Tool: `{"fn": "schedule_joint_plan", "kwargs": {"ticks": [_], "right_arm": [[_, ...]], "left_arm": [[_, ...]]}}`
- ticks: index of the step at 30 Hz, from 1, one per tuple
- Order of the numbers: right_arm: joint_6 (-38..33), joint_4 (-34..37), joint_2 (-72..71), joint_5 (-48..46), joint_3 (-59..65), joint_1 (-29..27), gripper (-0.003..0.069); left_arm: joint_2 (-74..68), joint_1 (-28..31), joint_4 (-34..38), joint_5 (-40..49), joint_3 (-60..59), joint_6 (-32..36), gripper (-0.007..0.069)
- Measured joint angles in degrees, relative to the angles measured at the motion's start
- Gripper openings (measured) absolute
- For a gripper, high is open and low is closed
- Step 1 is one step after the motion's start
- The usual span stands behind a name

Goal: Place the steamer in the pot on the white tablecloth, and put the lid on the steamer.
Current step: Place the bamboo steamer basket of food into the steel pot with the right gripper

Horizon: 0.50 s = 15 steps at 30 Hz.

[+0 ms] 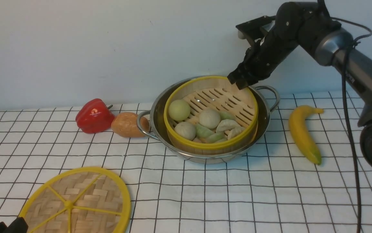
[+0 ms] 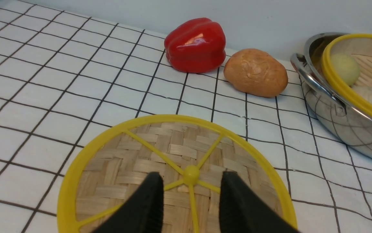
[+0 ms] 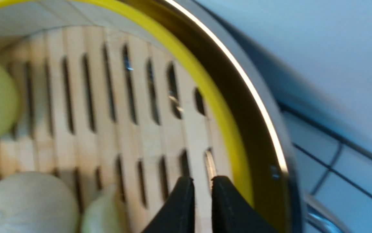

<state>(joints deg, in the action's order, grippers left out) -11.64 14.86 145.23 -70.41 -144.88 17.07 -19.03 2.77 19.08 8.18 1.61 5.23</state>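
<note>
The steamer (image 1: 224, 100) sits inside the pot (image 1: 265, 119) on the white tablecloth (image 1: 237, 194), with buns and dumplings in it. My right gripper (image 1: 240, 81) hovers just over the steamer's far right rim. In the right wrist view its jaws (image 3: 202, 183) stand almost together with nothing between them, above the slatted floor (image 3: 92, 97), just inside the yellow rim and the pot wall (image 3: 253, 106). The lid (image 1: 85, 200) lies flat at the front left. My left gripper (image 2: 190, 176) is open, its fingers above the table, short of the lid's (image 2: 134, 161) yellow hub.
A red pepper (image 1: 93, 116) and a brown potato (image 1: 126, 124) lie left of the pot, the potato close to its handle. A banana (image 1: 302, 132) lies to the pot's right. Several buns and dumplings (image 1: 209, 118) fill the steamer's front half. A wall stands close behind.
</note>
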Motion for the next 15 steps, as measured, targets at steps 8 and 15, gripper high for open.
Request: {"fn": "schedule_joint_plan", "kwargs": {"ticks": [8,15], "right_arm": [[0.5,3.2,0.0,0.0,0.2,1.7,0.0011],[0.8,1.3,0.0,-0.1,0.2,2.6,0.001]], "left_arm": [[0.0,0.0,0.0,-0.1,0.0,0.0,0.0243],[0.0,0.0,0.0,-0.1,0.0,0.0,0.0243]]}}
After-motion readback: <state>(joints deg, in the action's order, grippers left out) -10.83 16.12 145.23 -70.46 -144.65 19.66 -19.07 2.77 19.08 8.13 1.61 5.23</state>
